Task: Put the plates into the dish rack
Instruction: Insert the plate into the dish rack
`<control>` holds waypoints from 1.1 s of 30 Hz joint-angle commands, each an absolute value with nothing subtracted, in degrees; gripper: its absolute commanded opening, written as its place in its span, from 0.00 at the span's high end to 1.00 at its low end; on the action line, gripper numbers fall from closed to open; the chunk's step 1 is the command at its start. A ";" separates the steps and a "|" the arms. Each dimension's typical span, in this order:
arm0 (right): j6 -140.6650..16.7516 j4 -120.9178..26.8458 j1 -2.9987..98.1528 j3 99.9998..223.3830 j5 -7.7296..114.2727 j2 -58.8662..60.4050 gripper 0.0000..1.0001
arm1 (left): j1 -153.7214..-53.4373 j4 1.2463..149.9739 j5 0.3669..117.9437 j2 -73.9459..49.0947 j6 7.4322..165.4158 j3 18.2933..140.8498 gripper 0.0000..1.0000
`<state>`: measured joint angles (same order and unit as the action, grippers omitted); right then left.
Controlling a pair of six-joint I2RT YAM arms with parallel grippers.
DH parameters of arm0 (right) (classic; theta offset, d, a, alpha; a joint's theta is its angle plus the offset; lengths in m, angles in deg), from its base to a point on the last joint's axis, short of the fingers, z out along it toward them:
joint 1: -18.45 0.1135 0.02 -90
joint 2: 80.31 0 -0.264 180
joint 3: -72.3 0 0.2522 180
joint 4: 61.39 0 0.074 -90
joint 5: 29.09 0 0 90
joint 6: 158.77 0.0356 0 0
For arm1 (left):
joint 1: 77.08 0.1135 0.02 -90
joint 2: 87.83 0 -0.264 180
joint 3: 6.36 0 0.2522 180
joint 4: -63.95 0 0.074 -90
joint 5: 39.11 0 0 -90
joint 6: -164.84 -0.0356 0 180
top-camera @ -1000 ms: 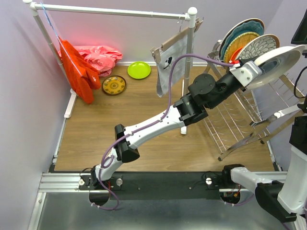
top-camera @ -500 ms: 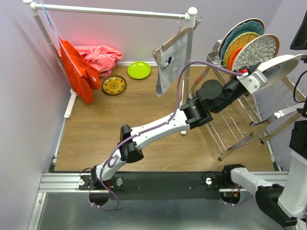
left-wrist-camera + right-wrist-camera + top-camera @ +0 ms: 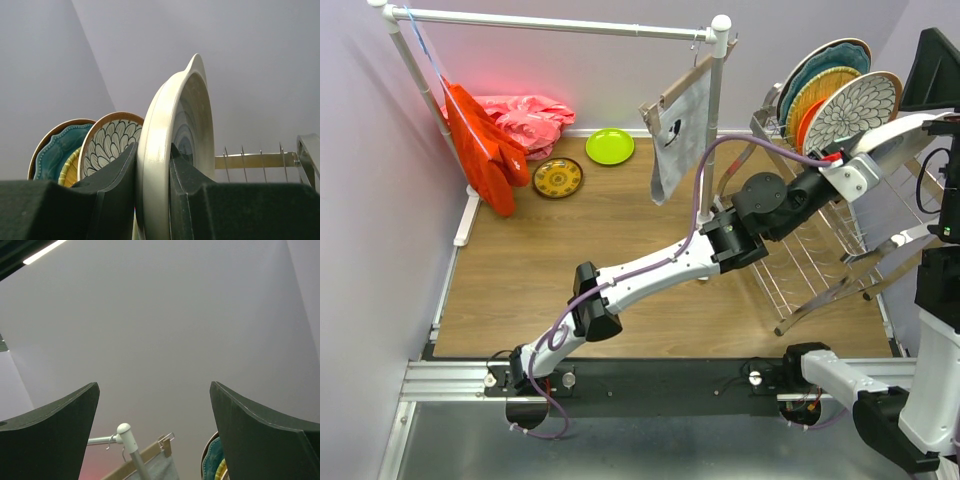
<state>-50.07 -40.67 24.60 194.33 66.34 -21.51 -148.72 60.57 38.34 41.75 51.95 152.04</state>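
Several plates are already stood on edge at the far end of the folding chrome wire dish rack (image 3: 815, 255), the nearest being a brown-rimmed white-floral plate (image 3: 865, 100). A white ringed plate (image 3: 915, 132) is clamped by its rim in the left gripper (image 3: 152, 210) and is held above the tines, just beside the floral plate. Compared with one second ago, its face has been turned from broadly open to the overhead camera to nearly edge-on, roughly parallel to the racked plates. Alignment is therefore judged nearly complete, with lowering into a slot still outstanding. The left arm is stretched diagonally across the wooden desk (image 3: 570, 250), with the wrist raised over the rack. The right gripper (image 3: 154, 390) is held apart and empty, pointed towards the wall. A lime green round plate (image 3: 610, 147) and a yellow-brown patterned plate (image 3: 558, 178) are left on the desk, well apart from the rack.
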 commanded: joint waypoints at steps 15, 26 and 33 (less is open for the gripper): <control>-46.80 -41.13 24.43 191.35 63.55 -24.24 0.00 | -148.53 51.00 35.86 46.81 45.84 155.85 1.00; -47.24 -41.13 24.43 190.30 64.34 -25.12 0.00 | -148.10 50.64 36.30 48.22 45.40 155.76 1.00; -47.41 -41.13 24.51 190.29 64.43 -25.03 0.00 | -148.01 48.98 37.01 49.01 45.14 155.59 1.00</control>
<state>-47.36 -40.69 24.60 190.81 64.22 -24.59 -149.09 52.96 38.14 47.87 47.38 153.90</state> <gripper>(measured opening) 0.996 0.344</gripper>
